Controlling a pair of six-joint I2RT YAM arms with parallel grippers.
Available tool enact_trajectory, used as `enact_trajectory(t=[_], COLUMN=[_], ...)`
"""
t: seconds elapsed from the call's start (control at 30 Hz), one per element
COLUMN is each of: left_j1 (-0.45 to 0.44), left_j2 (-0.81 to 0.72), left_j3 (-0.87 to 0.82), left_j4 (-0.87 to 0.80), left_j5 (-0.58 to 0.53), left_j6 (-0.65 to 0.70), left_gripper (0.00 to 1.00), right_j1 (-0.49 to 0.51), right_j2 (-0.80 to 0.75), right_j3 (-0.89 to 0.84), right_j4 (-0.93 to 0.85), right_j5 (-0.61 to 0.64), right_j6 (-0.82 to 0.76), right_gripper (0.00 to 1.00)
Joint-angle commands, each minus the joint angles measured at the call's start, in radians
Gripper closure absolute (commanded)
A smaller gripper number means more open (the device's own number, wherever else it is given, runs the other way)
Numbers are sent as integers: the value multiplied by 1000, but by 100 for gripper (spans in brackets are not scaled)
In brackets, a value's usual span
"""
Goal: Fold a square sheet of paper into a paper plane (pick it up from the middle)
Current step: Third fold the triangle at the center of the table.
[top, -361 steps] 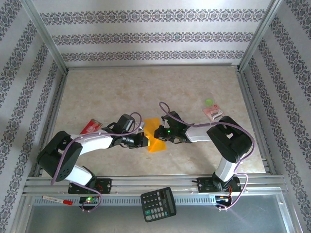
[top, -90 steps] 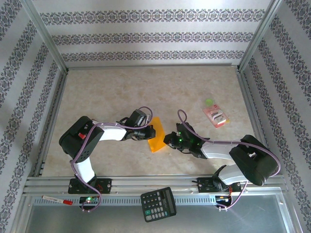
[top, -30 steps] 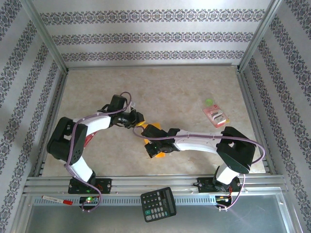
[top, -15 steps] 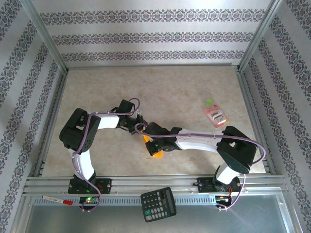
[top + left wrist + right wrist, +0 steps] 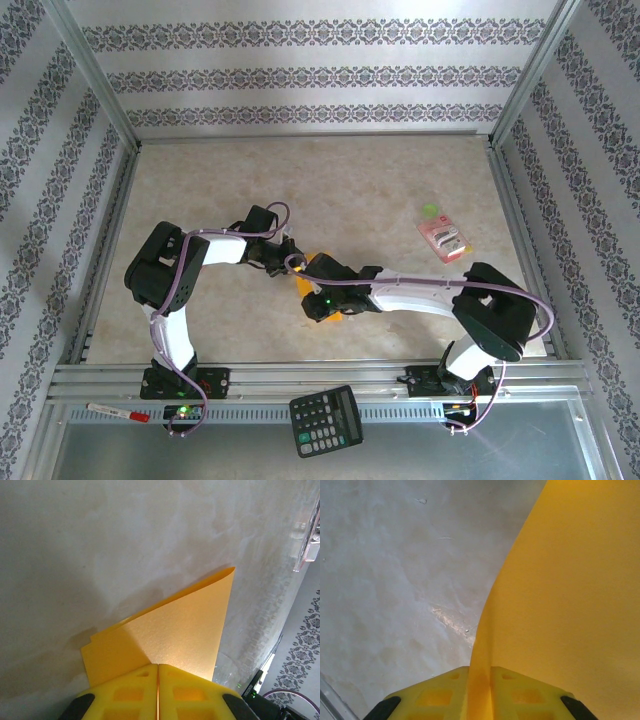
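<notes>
The square sheet of paper (image 5: 322, 268), orange-yellow and partly folded, lies mid-table between the two grippers. My left gripper (image 5: 290, 263) meets its left edge. In the left wrist view that gripper (image 5: 158, 666) is shut, its tips resting on the paper (image 5: 185, 625), and one flap rises to a curled edge. Whether any paper is pinched there is unclear. My right gripper (image 5: 316, 306) is over the sheet's near part. In the right wrist view the right gripper (image 5: 480, 672) has a narrow gap between its fingers, filled by a standing fold of the paper (image 5: 570, 580).
A pink packet (image 5: 443, 238) and a small green item (image 5: 431, 210) lie at the right of the table (image 5: 300, 180). A black calculator (image 5: 326, 419) and a red-white pen (image 5: 115, 411) sit on the front rail. Metal frame posts border both sides.
My left gripper has moved slightly toward the far side, to the paper's edge and closed. My right gripper has shifted slightly along the sheet, and its fingers have eased a little apart.
</notes>
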Motion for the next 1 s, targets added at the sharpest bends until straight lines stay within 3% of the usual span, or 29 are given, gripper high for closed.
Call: enact_trajectory(t=[0.0, 0.13, 0.47, 0.97], left_j1=[-2, -2, -2, -2], left_j2=[30, 31, 42, 59], left_j3=[18, 16, 23, 59], left_j4=[-25, -23, -41, -100], left_j5=[-16, -15, -16, -29], left_j6=[27, 30, 49, 97], left_gripper=[91, 92, 92, 92], right_j1=[-13, -22, -83, -227], right_j2=[-41, -44, -6, 53], right_j3=[-22, -26, -1, 10], right_j4=[21, 21, 38, 68], right_j5=[-6, -10, -66, -222], right_j6=[4, -10, -41, -62], right_gripper=[81, 81, 98, 96])
